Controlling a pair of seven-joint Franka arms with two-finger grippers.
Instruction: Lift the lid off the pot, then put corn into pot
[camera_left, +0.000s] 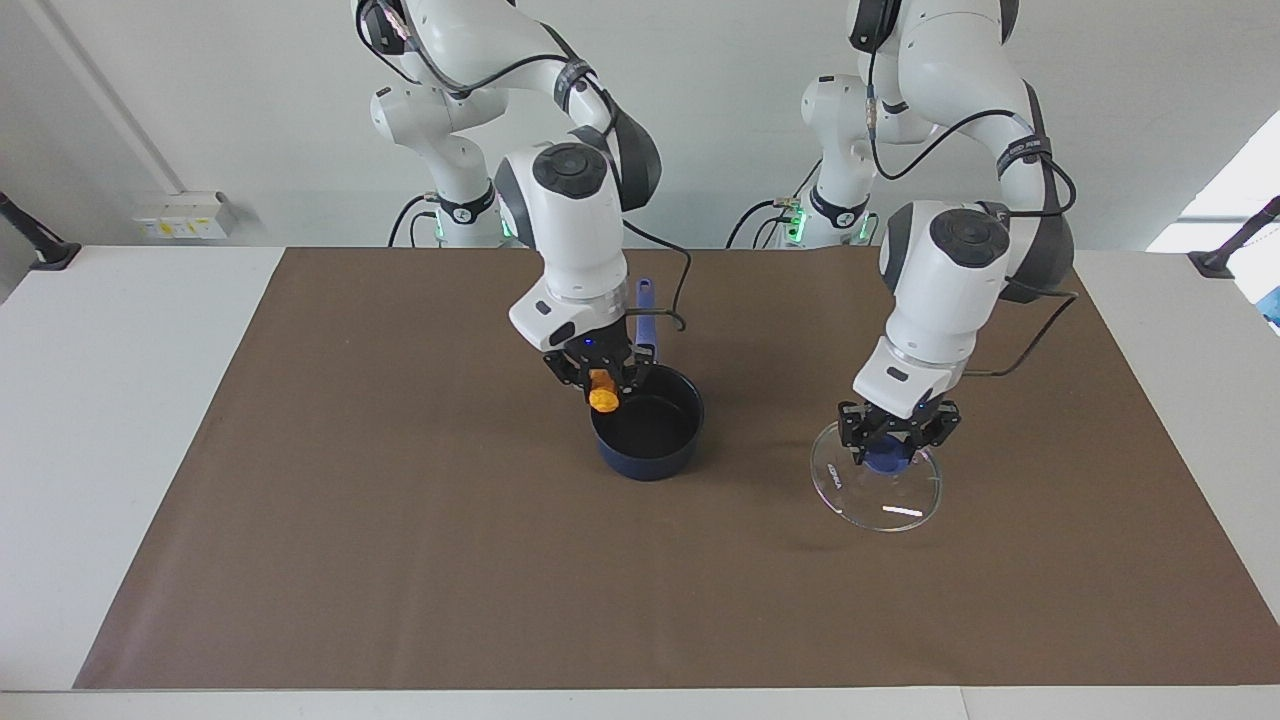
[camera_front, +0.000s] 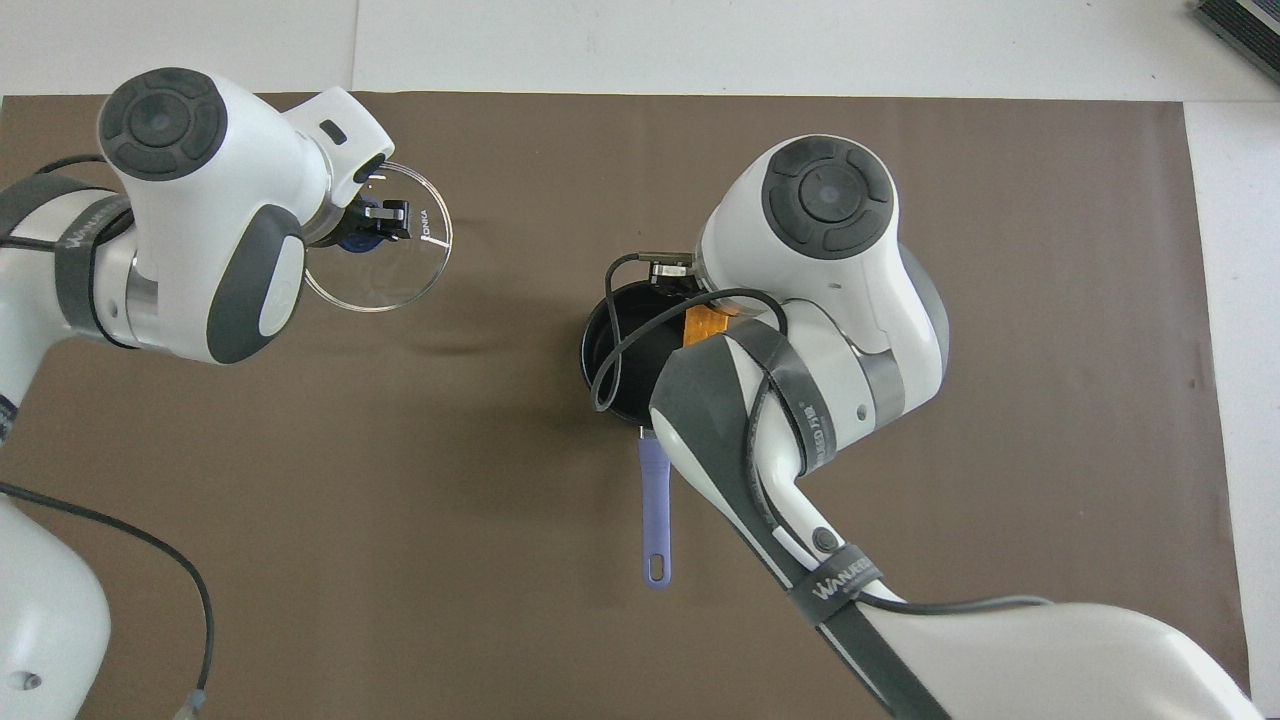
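- Overhead view reads "WANJEED" on the arm straps; the round clear glass lid (camera_front: 385, 262) bears unreadable lettering.
- Facing view: right gripper (camera_left: 601, 385) fingers grasp the yellow-orange corn cob (camera_left: 603, 396) over the dark navy-blue saucepan (camera_left: 648, 430); left gripper (camera_left: 893, 440) fingers clench the lid's blue knob (camera_left: 887, 459).

One camera sits high across the table from the robots and faces them, looking down at a moderate slant; it takes in both arm bases, the wall at their backs and the whole brown mat (camera_left: 400, 560). The second camera hangs high above the robots' own end and looks steeply down and forward, close enough that the arms' upper links fill much of its frame. Both views share the mat (camera_front: 500, 500) around the pot (camera_left: 648, 440), which lies near each frame's centre (camera_front: 612, 345). The two are half a turn apart: the pot's handle (camera_left: 645, 300) points up in the facing view and down in the overhead view (camera_front: 655, 520).
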